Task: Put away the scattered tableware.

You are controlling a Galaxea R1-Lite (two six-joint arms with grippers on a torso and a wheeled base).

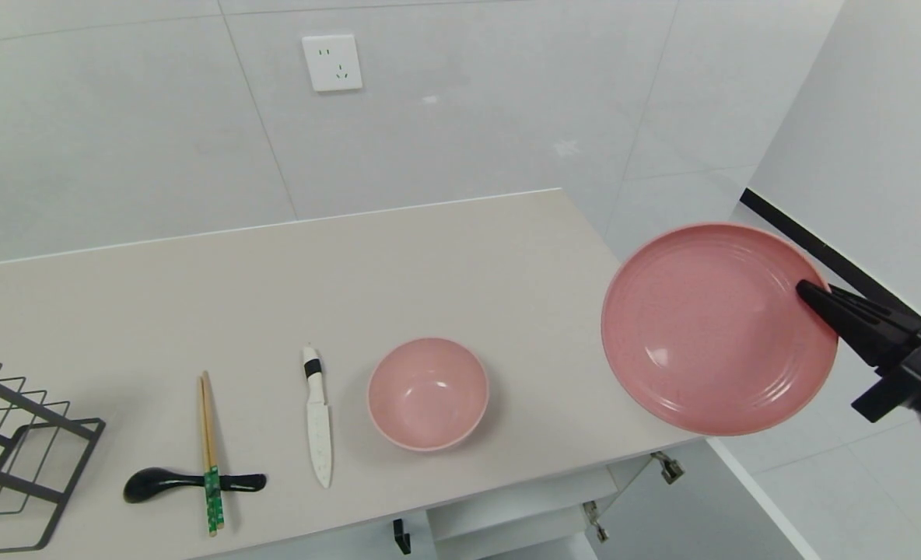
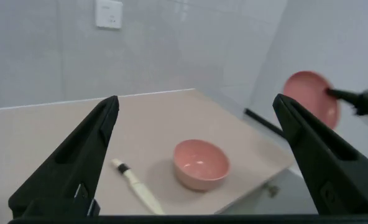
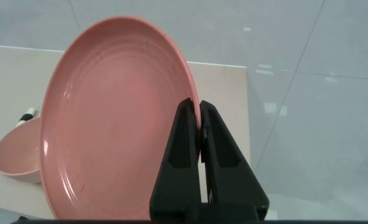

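Beige counter (image 1: 429, 264): set against a white tiled wall.

Round pink plate (image 1: 709, 327): held tilted in the air at the counter's right end, its rim clamped in the right gripper (image 1: 807, 292).

Black wire dish rack (image 1: 17, 435): at the counter's far left, well apart from the plate. The judged carry runs leftward along the whole counter.

Left gripper (image 2: 195, 102): jaws wide apart and empty, above the counter.

Lying between the plate and the rack:
- pink bowl (image 1: 428, 393);
- white knife (image 1: 318, 416), its long axis front-to-back;
- wooden chopsticks (image 1: 210, 451), crossing a black spoon (image 1: 157, 484).
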